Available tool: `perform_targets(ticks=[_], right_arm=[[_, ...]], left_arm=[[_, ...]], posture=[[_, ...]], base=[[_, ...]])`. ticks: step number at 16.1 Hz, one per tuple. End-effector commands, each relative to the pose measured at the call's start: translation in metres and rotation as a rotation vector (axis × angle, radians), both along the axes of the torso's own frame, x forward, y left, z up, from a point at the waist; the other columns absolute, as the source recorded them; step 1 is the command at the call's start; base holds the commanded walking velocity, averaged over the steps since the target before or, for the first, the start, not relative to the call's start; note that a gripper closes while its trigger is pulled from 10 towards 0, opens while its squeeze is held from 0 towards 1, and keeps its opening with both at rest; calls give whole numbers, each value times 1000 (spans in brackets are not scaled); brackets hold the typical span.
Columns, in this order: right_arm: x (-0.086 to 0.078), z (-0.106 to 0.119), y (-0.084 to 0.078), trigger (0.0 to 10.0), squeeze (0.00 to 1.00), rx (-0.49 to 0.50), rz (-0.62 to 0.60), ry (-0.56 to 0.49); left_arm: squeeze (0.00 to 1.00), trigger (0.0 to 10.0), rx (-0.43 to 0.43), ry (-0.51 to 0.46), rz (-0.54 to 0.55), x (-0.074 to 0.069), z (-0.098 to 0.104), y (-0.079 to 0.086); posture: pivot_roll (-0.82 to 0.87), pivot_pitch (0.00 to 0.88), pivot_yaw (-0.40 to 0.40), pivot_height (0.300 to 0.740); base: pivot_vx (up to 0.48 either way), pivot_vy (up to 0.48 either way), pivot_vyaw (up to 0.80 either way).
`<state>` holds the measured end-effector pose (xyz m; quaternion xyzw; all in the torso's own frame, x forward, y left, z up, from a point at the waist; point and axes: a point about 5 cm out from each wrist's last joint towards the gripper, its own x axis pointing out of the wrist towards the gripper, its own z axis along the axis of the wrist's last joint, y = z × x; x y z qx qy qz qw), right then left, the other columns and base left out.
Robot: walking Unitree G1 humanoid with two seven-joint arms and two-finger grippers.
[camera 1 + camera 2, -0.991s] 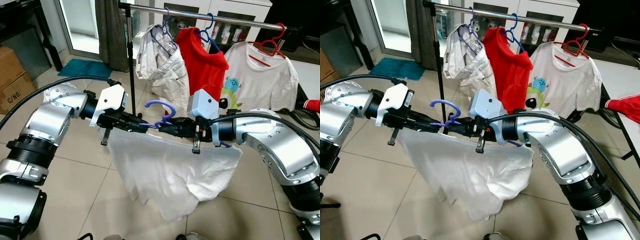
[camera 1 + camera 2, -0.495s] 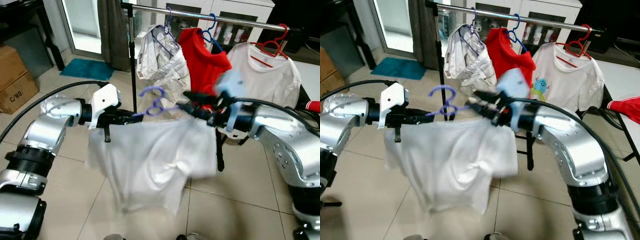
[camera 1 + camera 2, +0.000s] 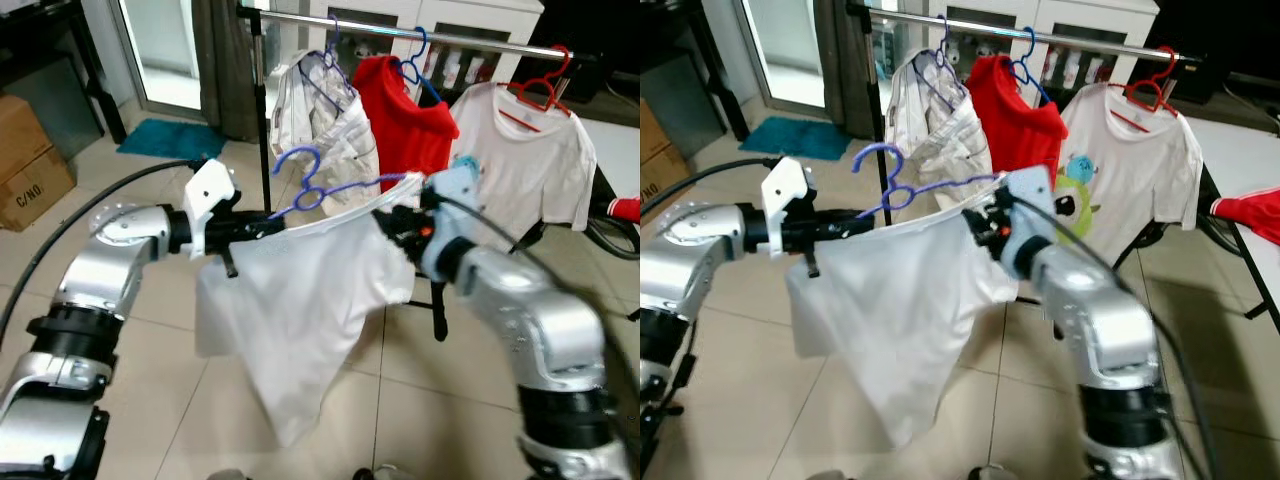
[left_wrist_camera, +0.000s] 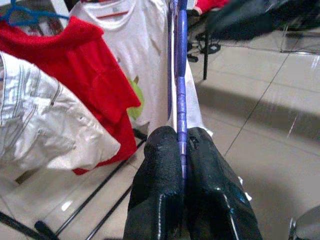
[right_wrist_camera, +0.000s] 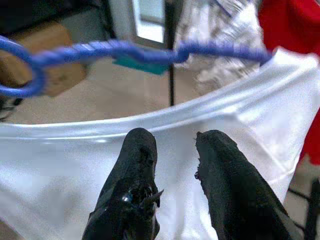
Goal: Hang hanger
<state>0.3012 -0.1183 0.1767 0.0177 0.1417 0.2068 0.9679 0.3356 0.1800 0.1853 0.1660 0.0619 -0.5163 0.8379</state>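
Left gripper point(image 4: 180, 150) is clenched on one arm of the purple hanger point(image 3: 310, 190), its two black fingers pressed together around the thin wire, so it carries the hanger and the white garment point(image 3: 300, 300) draped from it. Right gripper point(image 5: 172, 150) sits just beside the garment's upper hem with its fingers parted and nothing between them; in the head views that arm is blurred, so whether it brushes the cloth is hard to say. From the left gripper the hanger runs outward and tilts, its far end riding higher, and its curled hook point(image 3: 298, 165) stands up in the air, below and in front of the rail point(image 3: 480, 45). On that rail hang pale trousers point(image 3: 320, 115), a red shirt point(image 3: 410, 125) and a white printed shirt point(image 3: 525, 160). To do this step well, the hanger should probably be levelled first, then raised until the hook clears the rail, aimed at the gap between the trousers and the red shirt, and lowered before letting go.
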Motion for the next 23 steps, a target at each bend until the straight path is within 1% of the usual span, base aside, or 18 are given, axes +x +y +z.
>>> perform_targets(ticks=[1,3,4,5,7,9,12,14,15,17,18,19,20,21,23], right_arm=[[4,1,-1,10000,0,-14,-66,20],[9,3,4,10000,0,39,-112,32],[13,4,2,10000,0,41,-156,42],[18,4,-3,10000,0,69,-234,62],[22,4,-6,10000,0,119,-285,76],[25,4,-8,10000,0,117,-320,80],[27,3,-9,10000,0,130,-348,87],[28,5,-8,10000,0,146,-338,81],[28,9,-4,10000,0,164,-308,73],[28,8,-4,10000,0,167,-312,74],[29,8,-5,9451,0,170,-319,74],[29,8,-6,5647,0,171,-324,75],[30,8,-7,4471,0,170,-328,75],[30,8,-8,4118,0,169,-328,75],[30,8,-8,2863,0,169,-326,74]], left_arm=[[0,0,-29,-35,-9,-1,9,-5],[0,0,-38,-29,-25,-3,9,-9],[0,0,-38,-26,-33,-4,9,-11],[0,0,-38,-25,-35,-5,8,-12],[0,0,-40,-20,-45,-7,9,-13],[0,0,-38,-16,-51,-9,9,-13],[0,0,-42,-7,-73,-11,9,-16],[0,0,-40,-5,-73,-12,9,-17],[0,0,-35,-6,-61,-10,8,-15],[0,0,-35,-4,-65,-11,8,-16],[0,0,-35,-3,-68,-12,8,-16],[0,0,-35,-1,-70,-12,8,-16],[0,0,-33,-1,-69,-12,8,-16],[0,0,-33,-2,-69,-12,8,-16],[0,0,-34,-1,-69,-12,8,-16]], posture=[[-36,0,-22,740],[-36,0,-24,740],[-35,0,-25,740],[-35,0,-26,740],[-36,0,-27,740],[-37,0,-27,740],[-38,0,-27,740],[-38,0,-27,740],[-38,0,-27,740],[-39,0,-28,740],[-39,0,-28,740],[-39,0,-28,740],[-39,0,-28,740],[-39,0,-28,740],[-39,0,-28,740]], base=[[0,0,0],[0,0,0],[0,0,0],[0,0,0],[0,0,0],[0,0,0],[0,0,0],[0,0,0],[0,0,0],[0,0,0],[0,0,0],[0,0,0],[0,0,0],[0,0,0],[0,0,0]])
